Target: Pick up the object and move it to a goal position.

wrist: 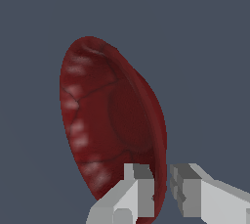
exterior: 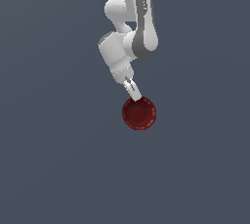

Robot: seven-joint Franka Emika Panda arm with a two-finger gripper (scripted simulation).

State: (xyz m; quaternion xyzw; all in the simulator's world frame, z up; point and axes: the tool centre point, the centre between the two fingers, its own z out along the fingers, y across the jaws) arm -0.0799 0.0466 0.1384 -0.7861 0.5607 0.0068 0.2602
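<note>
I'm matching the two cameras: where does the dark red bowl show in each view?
Exterior view: the dark red bowl sits just below centre, at the gripper's tip.
Wrist view: it fills the middle, seen edge-on, rim between the fingers.
Shared landmark: the white gripper fingers on the rim.

The white arm reaches down from the top of the exterior view over a plain dark grey-blue surface. Its gripper meets the upper rim of the dark red bowl, whose ribbed inside faces the camera

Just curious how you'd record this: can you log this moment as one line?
tool: fingers astride bowl rim | bowl: dark red, gripped at edge | surface: plain grey
</note>
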